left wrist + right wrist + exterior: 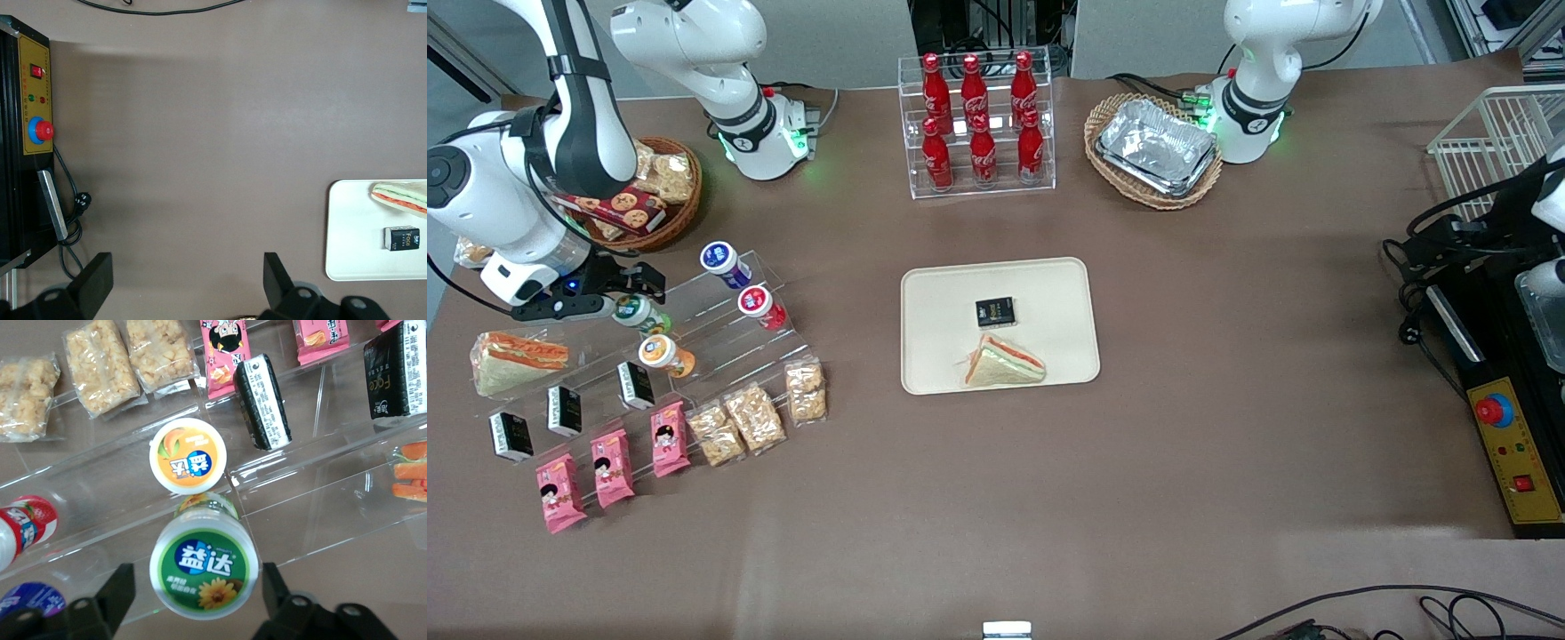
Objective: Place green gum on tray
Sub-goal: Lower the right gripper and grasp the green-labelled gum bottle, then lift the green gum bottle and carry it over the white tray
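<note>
The green gum (203,569), a small bottle with a white-rimmed green lid, lies on a clear stepped rack (720,333) toward the working arm's end of the table. It also shows in the front view (633,311). My gripper (199,587) is open, with one of its fingers (120,593) on each side of the lid and a gap to each. In the front view the gripper (621,300) is over the rack. The beige tray (925,293) lies mid-table and holds a sandwich (1003,363) and a black packet (994,311).
Orange-lidded (187,456), red-lidded (23,523) and blue-lidded (30,599) bottles lie close to the gum. Black packets (263,401), pink packets (612,467) and snack bags (754,416) fill the rack's lower steps. A cookie basket (649,191) stands near the arm.
</note>
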Available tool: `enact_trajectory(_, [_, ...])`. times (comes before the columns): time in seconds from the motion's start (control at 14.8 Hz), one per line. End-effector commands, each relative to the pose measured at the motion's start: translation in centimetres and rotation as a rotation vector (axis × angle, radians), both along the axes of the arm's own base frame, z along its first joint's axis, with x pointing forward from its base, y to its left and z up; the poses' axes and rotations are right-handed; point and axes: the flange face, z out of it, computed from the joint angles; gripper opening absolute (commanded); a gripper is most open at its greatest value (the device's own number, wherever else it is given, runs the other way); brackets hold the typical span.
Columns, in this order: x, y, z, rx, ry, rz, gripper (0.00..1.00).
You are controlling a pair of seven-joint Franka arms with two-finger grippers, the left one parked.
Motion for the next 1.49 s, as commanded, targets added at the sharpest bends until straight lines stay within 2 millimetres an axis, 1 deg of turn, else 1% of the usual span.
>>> enact_trajectory(0.0, [0.2,0.1,-0.6,-0.019,-0.009,-0.004,0.70])
enact_trajectory(0.14, [0.2,0.1,-0.7,-0.019,-0.007,-0.004,0.50])
enact_trajectory(0.2, [0.2,0.0,-0.6,-0.019,-0.009,-0.006,0.42])
enact_trajectory(0.34, [0.3,0.0,-0.5,-0.017,-0.012,-0.008,0.37])
enact_trajectory(0.41, [0.4,0.1,-0.3,-0.018,-0.015,-0.005,0.30])
enact_trajectory(0.54, [0.7,0.2,0.9,-0.020,-0.030,-0.002,0.29])
enact_trajectory(0.68, [1.2,0.0,3.7,-0.022,-0.057,0.006,0.29])
enact_trajectory(0.74, [1.5,-0.1,5.6,-0.023,-0.057,0.004,0.29])
enact_trajectory(0.88, [2.4,-0.3,10.4,-0.020,-0.024,-0.006,0.29])
enact_trajectory(0.95, [2.8,0.1,12.9,-0.018,-0.006,-0.006,0.29])
enact_trajectory(1.02, [3.1,1.3,15.5,-0.015,0.008,0.012,0.29])
enact_trajectory(1.08, [3.3,2.8,17.7,-0.016,0.012,0.023,0.29])
enact_trajectory(1.15, [3.3,4.1,19.3,-0.016,0.018,0.007,0.29])
enact_trajectory(1.22, [3.2,7.0,20.4,-0.017,0.024,-0.001,0.29])
enact_trajectory(1.29, [3.0,9.6,21.2,-0.017,0.031,-0.026,0.29])
enact_trajectory(1.42, [2.4,16.1,21.7,0.003,0.029,-0.090,0.29])
